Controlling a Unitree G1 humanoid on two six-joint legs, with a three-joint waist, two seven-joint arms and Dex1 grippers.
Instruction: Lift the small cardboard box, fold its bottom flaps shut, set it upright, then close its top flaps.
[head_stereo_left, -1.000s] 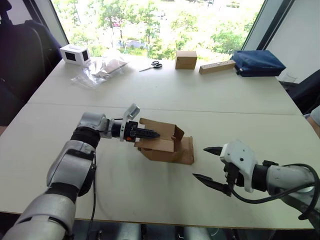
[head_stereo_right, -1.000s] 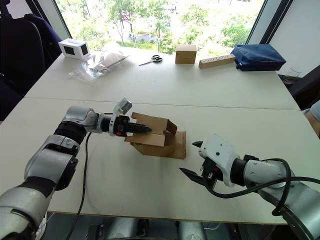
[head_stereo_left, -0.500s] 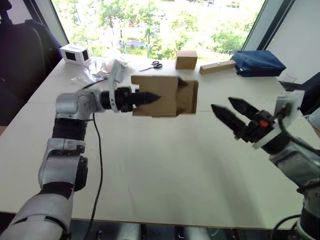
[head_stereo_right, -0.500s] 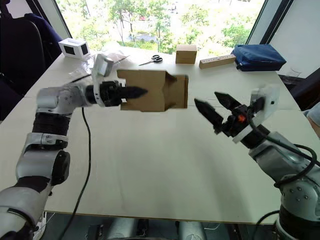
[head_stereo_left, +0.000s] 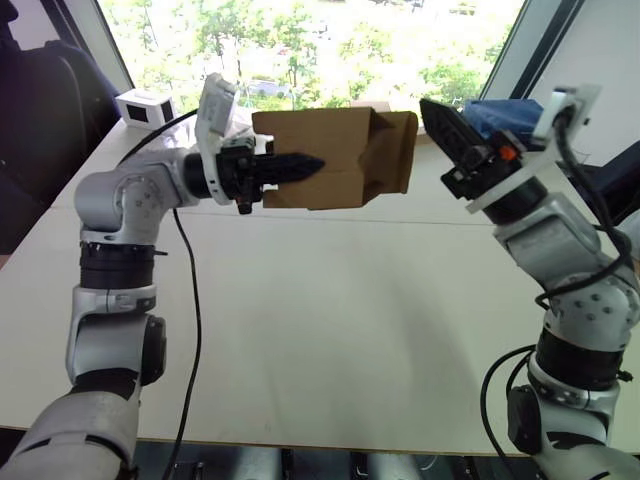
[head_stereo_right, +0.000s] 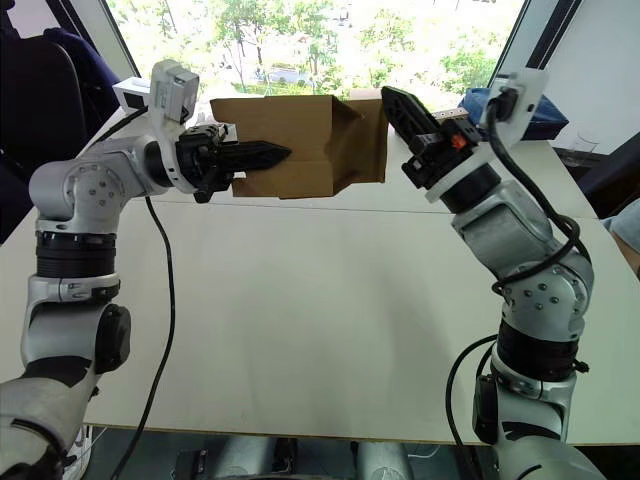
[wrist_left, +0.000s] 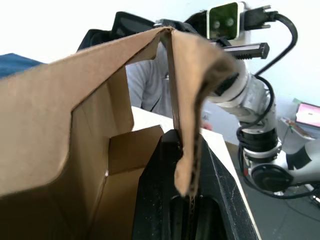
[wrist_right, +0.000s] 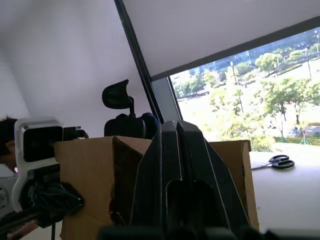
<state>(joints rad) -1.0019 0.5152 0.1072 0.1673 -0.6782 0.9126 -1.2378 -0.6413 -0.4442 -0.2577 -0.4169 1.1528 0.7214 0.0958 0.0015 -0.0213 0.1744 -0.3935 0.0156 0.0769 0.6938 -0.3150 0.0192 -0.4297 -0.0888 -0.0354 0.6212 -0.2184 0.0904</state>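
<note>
Between the two sets of fingers, up in the air well above the pale desk, hangs the small brown corrugated cardboard box. The left fingers are closed on one of its side panels; in the left wrist view you can see a cardboard wall pinched in the slot between them. My guess is it's held up there so the underside is free for folding.

Its long axis runs roughly level, from the left fingers toward the right ones, with the open end and loose brown cardboard flaps pointing at the right arm. Can't say for sure whether those are the bottom or top flaps.

Right fingers look pressed together into one wedge with nothing in them, tip just beside or touching that flap end, probably lined up to push a flap in.

Beyond them sits a pair of scissors on the desk near the window.
</note>
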